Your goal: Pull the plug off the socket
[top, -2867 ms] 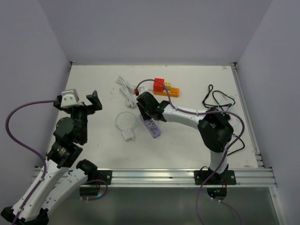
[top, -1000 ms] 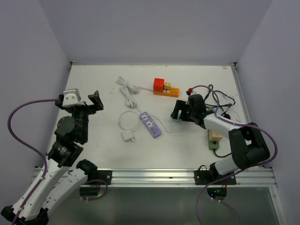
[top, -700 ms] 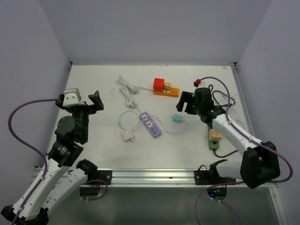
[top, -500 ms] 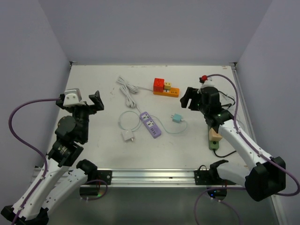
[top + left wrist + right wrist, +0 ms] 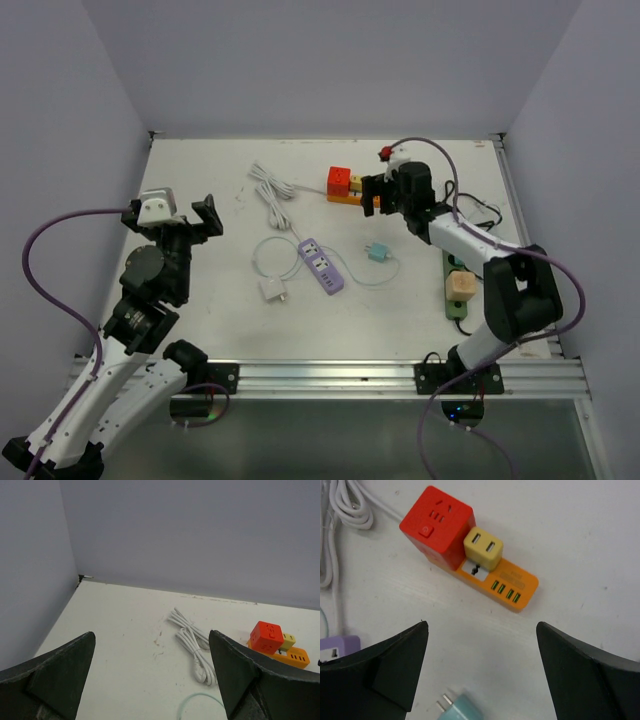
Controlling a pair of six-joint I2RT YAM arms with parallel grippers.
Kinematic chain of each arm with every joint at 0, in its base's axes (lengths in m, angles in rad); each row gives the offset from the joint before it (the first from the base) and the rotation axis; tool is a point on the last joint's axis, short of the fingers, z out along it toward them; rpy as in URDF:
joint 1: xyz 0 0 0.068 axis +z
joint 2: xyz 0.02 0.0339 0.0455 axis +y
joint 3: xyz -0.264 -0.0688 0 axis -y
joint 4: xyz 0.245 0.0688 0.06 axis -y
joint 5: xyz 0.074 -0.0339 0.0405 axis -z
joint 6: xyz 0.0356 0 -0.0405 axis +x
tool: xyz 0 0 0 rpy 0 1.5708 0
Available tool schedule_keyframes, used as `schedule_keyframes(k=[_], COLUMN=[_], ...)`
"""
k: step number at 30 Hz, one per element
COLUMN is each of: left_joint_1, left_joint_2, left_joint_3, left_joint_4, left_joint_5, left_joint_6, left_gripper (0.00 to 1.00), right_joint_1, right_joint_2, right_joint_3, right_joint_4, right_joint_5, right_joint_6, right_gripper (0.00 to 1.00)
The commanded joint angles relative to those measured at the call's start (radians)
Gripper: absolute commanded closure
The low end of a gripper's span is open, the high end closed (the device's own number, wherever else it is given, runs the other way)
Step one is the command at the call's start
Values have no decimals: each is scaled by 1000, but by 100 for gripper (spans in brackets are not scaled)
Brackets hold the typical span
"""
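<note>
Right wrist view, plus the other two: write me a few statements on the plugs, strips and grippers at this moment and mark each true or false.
1. The teal plug lies loose on the table with its prongs bare. True.
2. The yellow adapter is off the orange strip. False: it sits on the strip, beside the red cube.
3. The right gripper is shut on the teal plug. False: it is open and empty, above the orange strip.
4. The left gripper is open and holds nothing. True.
</note>
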Motion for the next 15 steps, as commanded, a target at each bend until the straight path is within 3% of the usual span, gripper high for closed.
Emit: schedule_keyframes(k=[1,7,12,15], left_joint_1=[2,-1,-5,-5], left_joint_2=[5,7,17,23], left_joint_3=[22,25,27,30], left_joint_4=[7,5,7,4], left_joint_5=[16,24,42,51], left_joint_6=[7,5,4,4], left_gripper=[0,0,0,0], right_joint_1=[-3,-43,-142,-167], right_joint_2=[76,200,280,321], right_joint_3=[137,212,307,384], right_joint_4=[94,105,59,-1], right_joint_5=[-47,-126,-414,-478], right_joint_6=[-259,-382,-365,-383], right_gripper=[7,2,5,8])
